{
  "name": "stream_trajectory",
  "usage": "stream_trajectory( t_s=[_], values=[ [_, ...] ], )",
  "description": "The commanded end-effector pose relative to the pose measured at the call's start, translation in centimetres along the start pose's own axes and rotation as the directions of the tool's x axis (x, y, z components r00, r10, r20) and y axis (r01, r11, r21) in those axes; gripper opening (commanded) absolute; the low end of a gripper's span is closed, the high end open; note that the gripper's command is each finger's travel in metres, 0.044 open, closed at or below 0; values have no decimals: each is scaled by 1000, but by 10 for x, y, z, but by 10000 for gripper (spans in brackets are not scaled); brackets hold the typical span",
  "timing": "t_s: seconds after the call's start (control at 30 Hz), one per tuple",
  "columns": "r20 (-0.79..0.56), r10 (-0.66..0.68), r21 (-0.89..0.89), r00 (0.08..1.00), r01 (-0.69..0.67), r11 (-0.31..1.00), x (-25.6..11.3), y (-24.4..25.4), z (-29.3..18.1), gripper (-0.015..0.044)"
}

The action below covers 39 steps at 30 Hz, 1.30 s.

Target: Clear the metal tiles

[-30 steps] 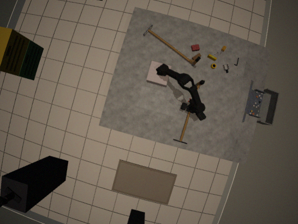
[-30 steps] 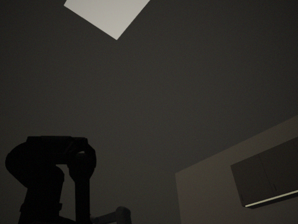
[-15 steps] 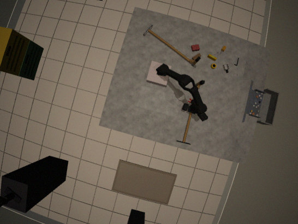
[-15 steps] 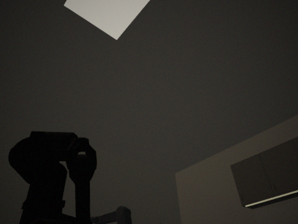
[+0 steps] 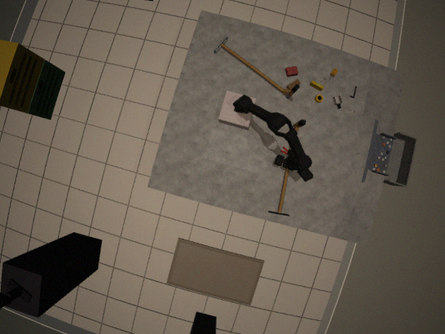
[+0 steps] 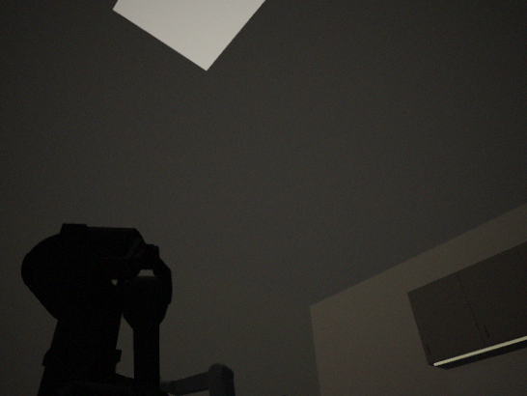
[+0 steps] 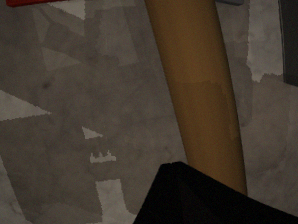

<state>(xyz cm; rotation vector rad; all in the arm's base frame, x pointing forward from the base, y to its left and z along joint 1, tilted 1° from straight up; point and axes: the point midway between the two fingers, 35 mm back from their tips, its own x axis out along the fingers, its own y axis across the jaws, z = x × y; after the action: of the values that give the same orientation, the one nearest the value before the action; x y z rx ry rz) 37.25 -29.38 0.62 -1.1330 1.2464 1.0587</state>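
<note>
A scraper with a long wooden handle [image 5: 284, 191] [image 7: 200, 75] and a thin dark blade [image 5: 279, 213] lies across the table, blade toward the near edge. My gripper [image 5: 288, 162] [image 7: 171, 172] is low over the middle of its handle. The gripper is shut; its dark tip overlaps the handle in the wrist view, and the thick handle seems beside the fingers, not between them. Contact is hard to see. Several small tiles [image 5: 383, 153] lie on the steel bench plate [image 5: 376, 162] at the far right. The catch box [image 5: 406, 160] stands just beyond it.
A second long-handled tool [image 5: 254, 70] lies at the back left. A red block [image 5: 292, 71], yellow bar [image 5: 317, 85], yellow ring [image 5: 319, 98] and small tools lie at the back. Small red pieces [image 5: 284, 151] lie beside my gripper. The arm stands on a pale base [image 5: 228, 114].
</note>
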Motion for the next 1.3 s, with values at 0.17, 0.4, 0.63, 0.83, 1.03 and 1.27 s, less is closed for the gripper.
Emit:
stream_trajectory(
  t_s=[0.17, 0.4, 0.63, 0.83, 1.03, 1.27],
  values=[
    [-1, 1, 2, 1000, -1, 1000, 3, -10, 1, 0],
    [-1, 0, 2, 1000, 0, 1000, 3, -17, 2, 0],
    [-1, 0, 2, 1000, 0, 1000, 3, -23, 3, 0],
    [0, -1, 2, 1000, 1, 1000, 4, -29, 5, 0],
    [-3, -5, 2, 1000, 5, 1000, -17, -27, 3, 0],
    [-3, -5, 2, 1000, 5, 1000, -43, -27, 3, 0]
  ],
)
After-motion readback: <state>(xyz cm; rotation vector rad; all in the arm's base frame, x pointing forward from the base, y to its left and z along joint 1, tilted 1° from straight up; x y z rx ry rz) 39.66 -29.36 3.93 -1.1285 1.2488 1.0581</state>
